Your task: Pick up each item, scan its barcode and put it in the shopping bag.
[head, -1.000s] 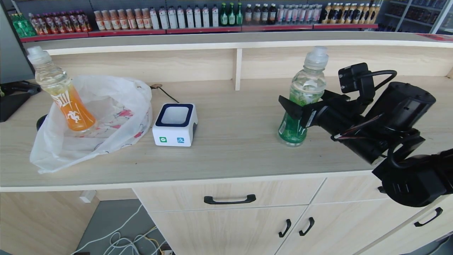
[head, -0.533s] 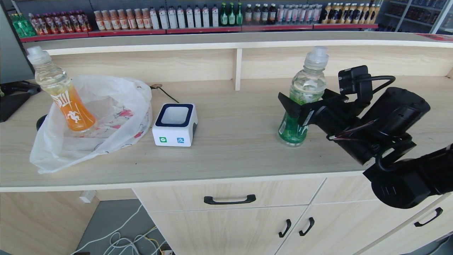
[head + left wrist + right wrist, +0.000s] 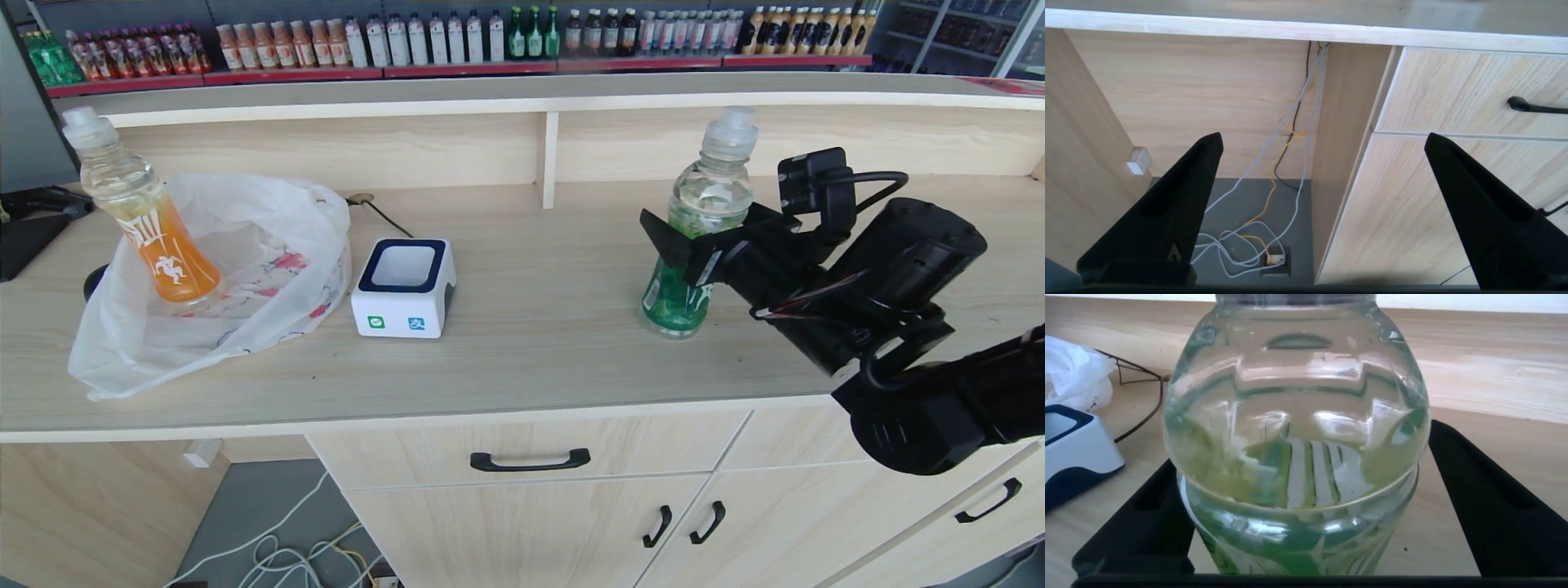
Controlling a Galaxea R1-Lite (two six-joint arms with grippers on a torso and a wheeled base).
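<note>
The thin white plastic shopping bag (image 3: 269,220) lay slack at the left end of the light wooden bench (image 3: 539,351), with its mouth half fallen in. I judged that a second bottle pushed in there could catch the film and drag the bag toward the front edge. It could also knock over the tall clear bottle with orange drink (image 3: 155,237), which leaned inside the bag.

The clear bottle with the green label (image 3: 678,298), the item in hand, stood upright on the right half of the bench, about midway between the front and back edges. The right pincer (image 3: 704,222) was spread around its upper body, one finger on each side. It was not yet pinching, as far as I could tell. The wall there is round and smooth, so a weak or high grip could let the bottle slip or tip during the lift. If the label's barcode faced away, the scan over the small white cube scanner with a dark blue rim (image 3: 403,286), just to the right of the bag, would likely fail.

The left pincer (image 3: 1323,212) hung spread and empty in front of the bench, facing the cupboard doors.

By count there were one bench, one bag, two bottles (one bagged, one waiting), two pincers and one scanner.
</note>
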